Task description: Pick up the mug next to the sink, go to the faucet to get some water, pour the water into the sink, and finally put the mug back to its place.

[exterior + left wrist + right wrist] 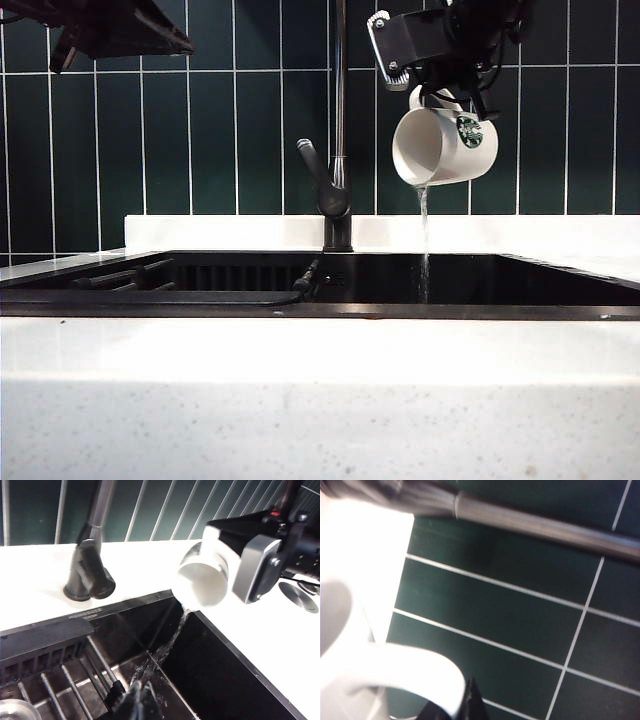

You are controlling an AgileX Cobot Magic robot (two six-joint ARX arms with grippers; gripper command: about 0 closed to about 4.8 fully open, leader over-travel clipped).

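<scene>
The right gripper [445, 95] clamps the handle of the glossy white ceramic mug [440, 145], tipped mouth-down, spilling water into the black metal sink [500, 285] beside the slim dark faucet [338, 120]. The left gripper [136, 700], closed and empty, hangs above the basin.

Behind my workspace, dark green tiles [240, 120] with thin white grout lines cover the wall. A white speckled counter [320, 420] fills the foreground at six o'clock. On it, a round metal disc [298, 596] lies flat at three o'clock.
</scene>
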